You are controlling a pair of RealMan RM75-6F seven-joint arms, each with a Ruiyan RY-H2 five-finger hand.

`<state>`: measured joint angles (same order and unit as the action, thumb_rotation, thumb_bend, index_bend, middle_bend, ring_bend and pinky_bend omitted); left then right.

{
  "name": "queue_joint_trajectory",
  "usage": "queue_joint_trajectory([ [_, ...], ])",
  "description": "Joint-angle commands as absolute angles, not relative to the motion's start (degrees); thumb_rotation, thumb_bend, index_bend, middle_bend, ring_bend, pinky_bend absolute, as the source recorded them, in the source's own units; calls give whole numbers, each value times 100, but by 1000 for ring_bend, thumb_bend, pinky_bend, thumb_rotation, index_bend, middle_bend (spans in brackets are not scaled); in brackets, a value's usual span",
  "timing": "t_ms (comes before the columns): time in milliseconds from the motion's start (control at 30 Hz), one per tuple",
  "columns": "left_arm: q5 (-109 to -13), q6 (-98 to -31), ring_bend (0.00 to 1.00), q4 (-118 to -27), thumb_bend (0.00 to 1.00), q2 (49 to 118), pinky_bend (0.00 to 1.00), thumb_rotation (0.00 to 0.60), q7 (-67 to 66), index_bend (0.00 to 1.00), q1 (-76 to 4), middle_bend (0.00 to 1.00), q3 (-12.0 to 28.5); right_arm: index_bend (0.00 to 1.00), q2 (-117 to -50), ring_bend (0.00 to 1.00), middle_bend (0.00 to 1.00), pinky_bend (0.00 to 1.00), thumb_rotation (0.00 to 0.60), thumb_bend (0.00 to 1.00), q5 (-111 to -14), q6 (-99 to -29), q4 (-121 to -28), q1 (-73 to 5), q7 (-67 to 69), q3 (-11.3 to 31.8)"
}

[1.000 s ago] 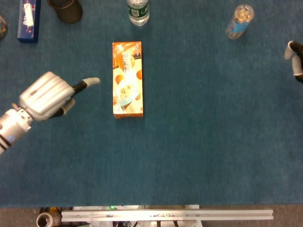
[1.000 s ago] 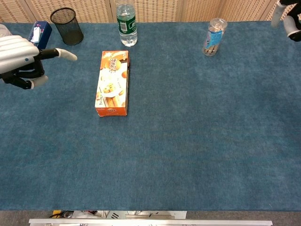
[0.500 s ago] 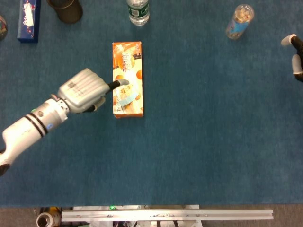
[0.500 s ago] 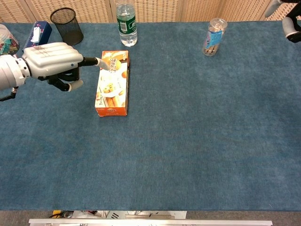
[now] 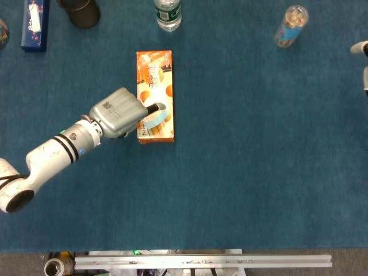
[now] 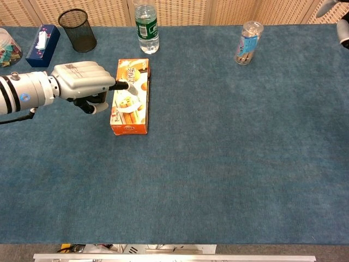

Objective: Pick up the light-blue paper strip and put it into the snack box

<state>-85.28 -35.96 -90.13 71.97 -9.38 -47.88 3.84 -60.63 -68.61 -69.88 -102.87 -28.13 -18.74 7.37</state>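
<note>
The orange snack box [image 5: 155, 69] lies lengthwise on the blue table, also in the chest view [image 6: 131, 117]. A light-blue paper strip [image 5: 154, 119] lies on the box's near half. My left hand [image 5: 118, 112] reaches in from the left, most fingers curled and one finger [image 5: 156, 107] stretched out over the box top, its tip at the strip. In the chest view, that hand [image 6: 82, 82] sits against the box's left side. Only a sliver of my right hand [image 5: 363, 63] shows at the far right edge, away from the box.
Along the far edge stand a water bottle [image 5: 167, 12], a black mesh cup [image 5: 80, 11], a dark-blue carton [image 5: 34, 23] and a clear jar [image 5: 290, 26]. A metal rail [image 5: 201, 261] runs along the table's near edge.
My left hand has moved right, from the open table onto the snack box, its outstretched finger now over the strip. My right hand has drifted further out of the frame.
</note>
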Motion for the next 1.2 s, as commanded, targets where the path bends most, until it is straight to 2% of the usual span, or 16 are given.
queue_joint_trajectory([
  [33,-8247,-3464,1000,-9123,994,7213,1000,600,-1215,145,-4869,989,356,324,-6045,915,831,1000,600,616,-6871,-6997,-10290,-2785,-1859,746],
  [833,-6812,-3404,1000,-9371,992,7351,1000,600,-2669,145,-5268,990,17,313,-5913,915,831,1000,600,616,-6881,-6990,-10240,-2552,-1721,820],
  [1200,-6546,-3604,1000,-9527,993,7269,1000,600,-2740,140,-5350,989,-45,313,-5897,919,831,1000,600,616,-6944,-6985,-10217,-2495,-1649,848],
])
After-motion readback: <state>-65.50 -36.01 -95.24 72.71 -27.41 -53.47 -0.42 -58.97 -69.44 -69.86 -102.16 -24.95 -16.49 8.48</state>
